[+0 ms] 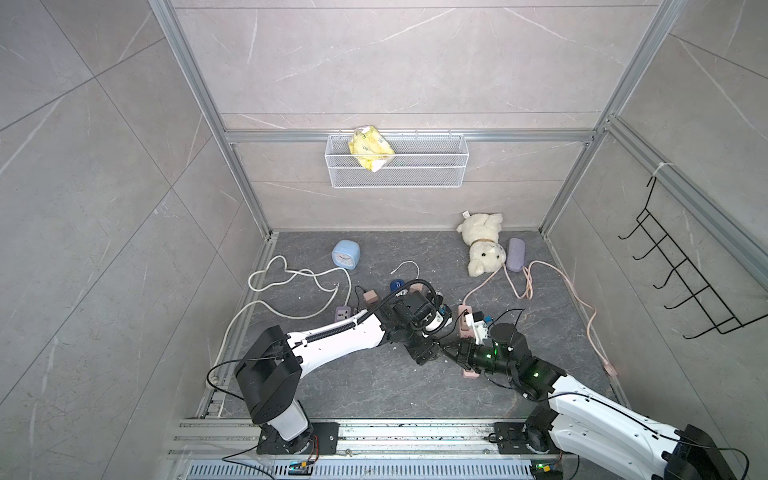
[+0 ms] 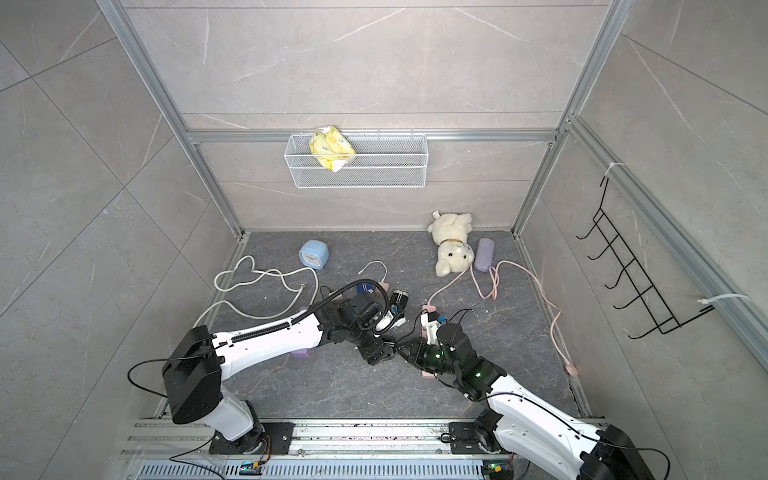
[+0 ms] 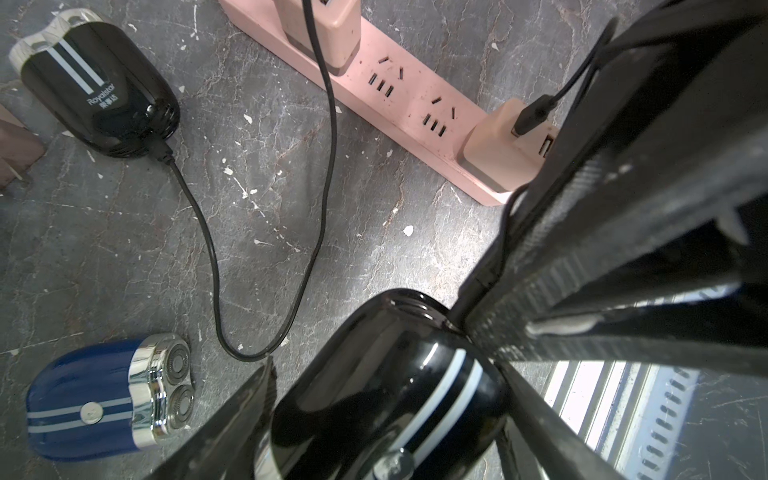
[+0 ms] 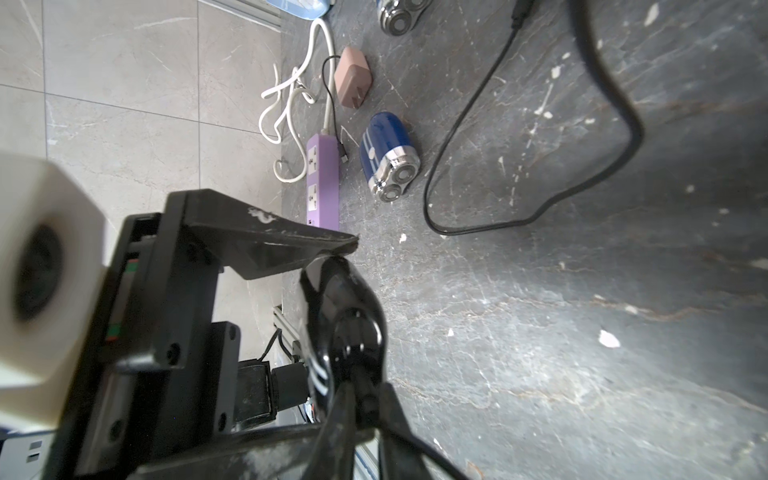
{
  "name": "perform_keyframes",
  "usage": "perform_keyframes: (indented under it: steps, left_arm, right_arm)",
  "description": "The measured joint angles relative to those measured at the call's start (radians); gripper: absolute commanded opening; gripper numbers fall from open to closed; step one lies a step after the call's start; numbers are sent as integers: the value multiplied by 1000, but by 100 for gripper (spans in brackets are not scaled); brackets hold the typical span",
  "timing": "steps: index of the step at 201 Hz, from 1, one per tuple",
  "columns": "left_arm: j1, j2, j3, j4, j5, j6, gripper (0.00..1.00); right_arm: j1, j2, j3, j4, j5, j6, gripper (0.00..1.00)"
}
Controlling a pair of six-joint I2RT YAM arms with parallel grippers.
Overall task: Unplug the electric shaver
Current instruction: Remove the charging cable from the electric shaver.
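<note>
"Royalstar" lettering on black shaver

Walls are those big grey marble-look tiles, pale veins running through, held in an aluminium frame at the corners. Floor is darker grey stone, pretty scuffed, white flecks all over. White mesh basket hangs off it at the back, black wire hook rack on a side wall. Lighting's flat and even.
</note>
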Motion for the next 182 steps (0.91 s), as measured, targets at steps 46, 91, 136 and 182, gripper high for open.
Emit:
perform_keyframes:
  steps: [46,91,136,182]
  left_arm:
    - [0,-13,-25,30,-2,-18,48]
    - [-6,-51,-55,81,0,-33,47]
    - [-13,-79,-76,117,5,-45,45]
    - [-16,-80,-103,148,8,-63,41]
  right_arm:
    - [0,-14,-30,42,4,9,0]
    - [2,-81,-39,27,24,8,0]
    - [5,-138,-39,-11,42,8,0]
    - [8,-146,-39,-45,45,8,0]
